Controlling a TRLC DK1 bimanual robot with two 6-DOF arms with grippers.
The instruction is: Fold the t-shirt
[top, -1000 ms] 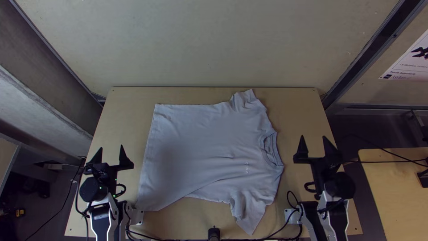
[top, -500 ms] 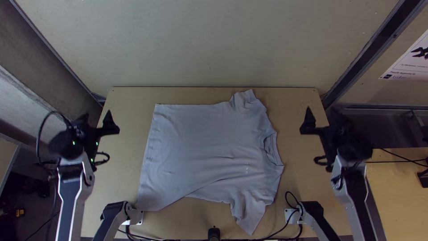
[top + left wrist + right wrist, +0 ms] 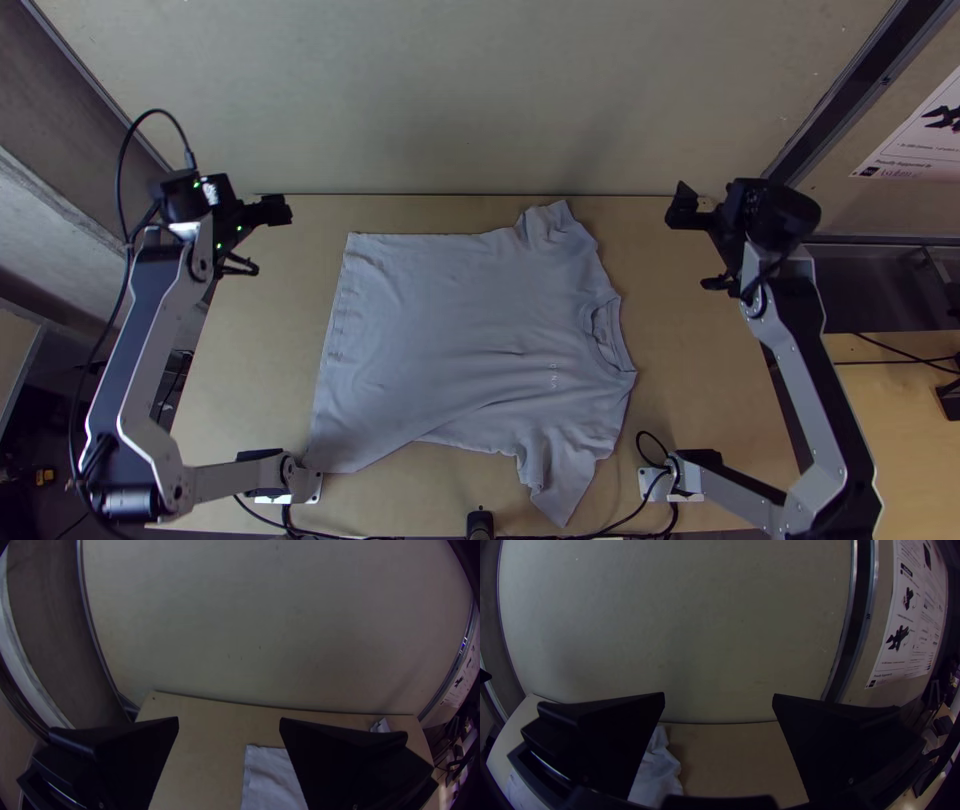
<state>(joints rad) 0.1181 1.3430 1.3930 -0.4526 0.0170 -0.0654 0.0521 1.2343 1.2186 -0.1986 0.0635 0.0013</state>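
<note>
A pale wall panel point(image 3: 470, 100) stands behind the light wooden table point(image 3: 690, 400), whose flat top gives the cloth room to lie out sideways. The grey-white short-sleeved t-shirt point(image 3: 450, 340) is spread there between the two arms, and other places are told from it.

To the left of the t-shirt, near its far hem corner, the left gripper point(image 3: 229, 718) is held up off the table. Its jaws stand wide apart with nothing between them, probably so they can come down around that corner.

The t-shirt's hem point(image 3: 335, 350) faces the left arm, an orientation that offers one end of the garment to each side. Its near edge slants inward, and the near sleeve point(image 3: 565, 475) is creased and trails toward the arms' bases; the far sleeve point(image 3: 547, 225) is rumpled. The collar point(image 3: 605, 335) lies toward the right arm.

To the right of the t-shirt, level with its far sleeve, is the right gripper point(image 3: 718, 693), also wide open and empty. The matched pose suggests both are meant to take the far edge and draw it over the near one. The fold seems barely begun, if at all; the rumpled sleeves could tuck under unevenly.
</note>
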